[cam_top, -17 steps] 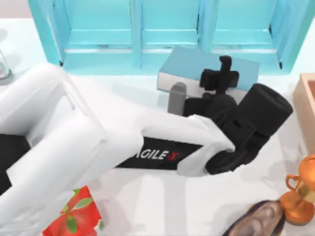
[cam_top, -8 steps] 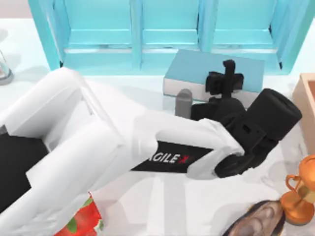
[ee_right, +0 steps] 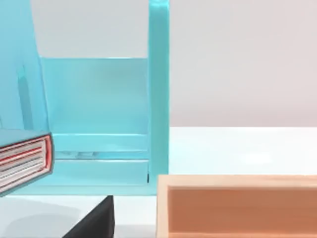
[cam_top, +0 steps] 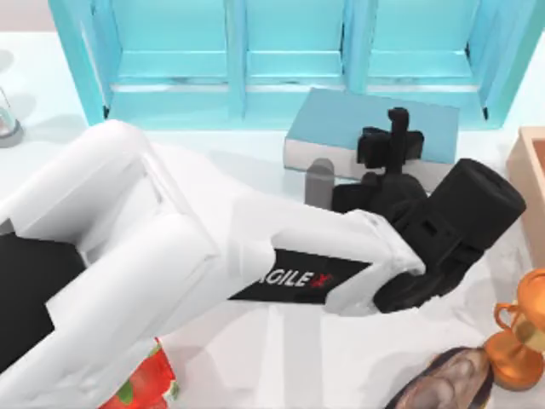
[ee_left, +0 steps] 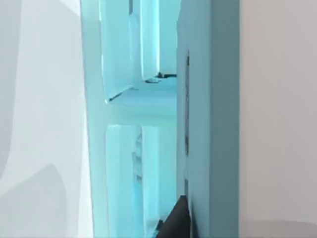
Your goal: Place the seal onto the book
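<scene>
Left gripper [cam_top: 393,145] hangs over the near edge of the book [cam_top: 341,128], arm stretched across the table from the left. I can't make out the seal itself; judging by how it moves along with the gripper, the book sits between the fingers. The book is held off the table by the gripper, in front of the shelf [cam_top: 255,60]. A grey cylinder [cam_top: 320,181] moves along with the arm, against the book's front edge.

To do this step well: bring the held book down flat onto the table, clear of the shelf, release only on contact, then lift straight up. Keep the wrist clear of the shelf front.

Right arm parked, its wrist view facing the shelf and a wooden box [ee_right: 237,206].
</scene>
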{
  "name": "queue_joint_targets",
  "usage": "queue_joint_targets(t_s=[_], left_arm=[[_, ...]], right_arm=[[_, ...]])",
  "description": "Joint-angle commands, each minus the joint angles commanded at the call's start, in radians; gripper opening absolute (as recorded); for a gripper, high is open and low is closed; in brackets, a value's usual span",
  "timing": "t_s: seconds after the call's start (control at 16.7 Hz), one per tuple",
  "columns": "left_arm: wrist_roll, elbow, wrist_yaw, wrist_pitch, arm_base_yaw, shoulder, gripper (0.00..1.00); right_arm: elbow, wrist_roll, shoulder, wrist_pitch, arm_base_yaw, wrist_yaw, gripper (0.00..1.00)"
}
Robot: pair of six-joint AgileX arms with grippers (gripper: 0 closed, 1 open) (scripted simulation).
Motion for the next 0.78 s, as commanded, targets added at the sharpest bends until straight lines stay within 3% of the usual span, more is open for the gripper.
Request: queue_joint_targets(t_s=[0.78], left_arm=[[0.001, -0.028, 0.001, 0.09, 0.0, 0.063, 0.0]], right_arm=[[0.0, 0.0, 0.0, 0.0, 0.0, 0.0, 1.0]])
